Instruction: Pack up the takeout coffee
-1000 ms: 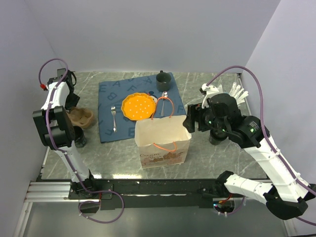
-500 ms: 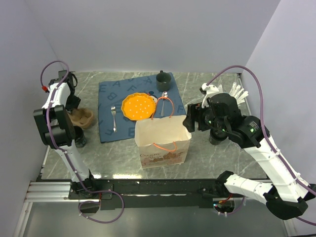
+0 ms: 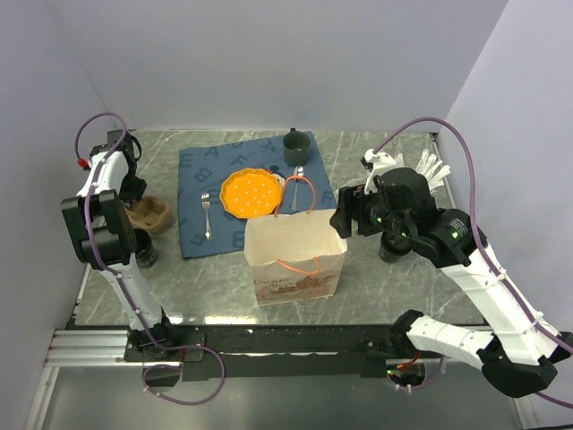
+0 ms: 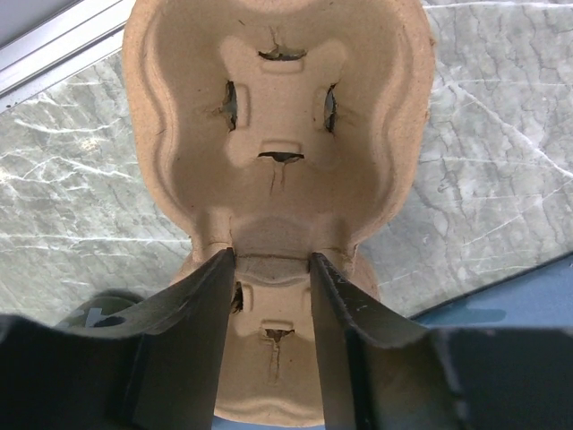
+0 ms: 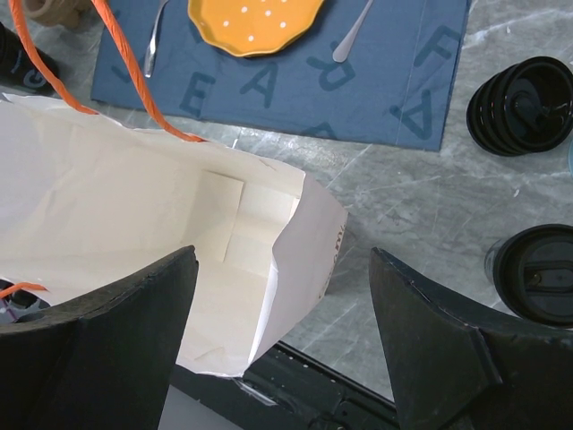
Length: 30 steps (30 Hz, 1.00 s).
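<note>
A brown pulp cup carrier lies on the table's left side, and it fills the left wrist view. My left gripper is lowered onto it, the jaws open and close on either side of its middle ridge. The white paper bag stands open at the front centre. My right gripper hovers wide open over the bag's right edge, holding nothing. A black-lidded coffee cup and a stack of black lids stand to the right of the bag. Another dark cup stands by the left arm.
A blue placemat behind the bag carries an orange plate, a fork and a spoon. A dark mug sits at its far edge. The bag's back orange handle sticks up.
The left gripper's jaws have narrowed around the carrier's ridge and the left arm has shifted slightly. The right arm and the bag have stayed put.
</note>
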### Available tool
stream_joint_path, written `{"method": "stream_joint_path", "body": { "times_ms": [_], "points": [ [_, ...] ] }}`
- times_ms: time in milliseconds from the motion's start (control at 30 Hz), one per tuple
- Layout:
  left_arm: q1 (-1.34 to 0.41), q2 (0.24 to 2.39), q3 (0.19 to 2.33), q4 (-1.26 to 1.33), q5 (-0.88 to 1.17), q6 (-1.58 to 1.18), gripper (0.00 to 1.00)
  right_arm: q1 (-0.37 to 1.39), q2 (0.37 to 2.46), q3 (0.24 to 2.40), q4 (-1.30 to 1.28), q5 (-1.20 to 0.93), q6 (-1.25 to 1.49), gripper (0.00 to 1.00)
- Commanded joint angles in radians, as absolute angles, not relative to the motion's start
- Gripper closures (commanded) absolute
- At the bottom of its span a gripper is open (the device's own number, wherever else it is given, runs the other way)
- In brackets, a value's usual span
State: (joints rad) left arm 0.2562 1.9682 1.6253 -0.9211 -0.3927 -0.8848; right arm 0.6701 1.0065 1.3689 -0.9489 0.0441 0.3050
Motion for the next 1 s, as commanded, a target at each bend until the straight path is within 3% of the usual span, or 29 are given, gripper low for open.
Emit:
{"method": "stream_joint_path", "body": {
  "times_ms": [0,100,233,300,400,700,967],
  "points": [
    [0.261,1.983,1.643,-0.919,-0.411,-0.890,0.56,0.673,1.006,1.411,-0.911,0.052,0.302,0.15],
    [0.261,1.973,1.655,-0.930,-0.419,-0.888,0.67,0.673,1.006,1.414,-0.913,0.055,0.298,0.15],
    [0.261,1.960,1.738,-0.979,-0.414,-0.887,0.67,0.672,1.008,1.420,-0.917,0.063,0.295,0.15],
    [0.258,1.944,1.756,-0.994,-0.410,-0.882,0.66,0.673,1.009,1.424,-0.916,0.060,0.295,0.16],
    [0.261,1.921,1.730,-0.960,-0.390,-0.870,0.55,0.675,1.008,1.419,-0.910,0.054,0.301,0.15],
    [0.244,1.962,1.666,-0.954,-0.330,-0.876,0.61,0.673,1.019,1.413,-0.888,0.041,0.302,0.16],
    [0.244,1.953,1.724,-0.956,-0.417,-0.828,0.44,0.673,1.017,1.413,-0.893,0.049,0.290,0.16]
  ]
}}
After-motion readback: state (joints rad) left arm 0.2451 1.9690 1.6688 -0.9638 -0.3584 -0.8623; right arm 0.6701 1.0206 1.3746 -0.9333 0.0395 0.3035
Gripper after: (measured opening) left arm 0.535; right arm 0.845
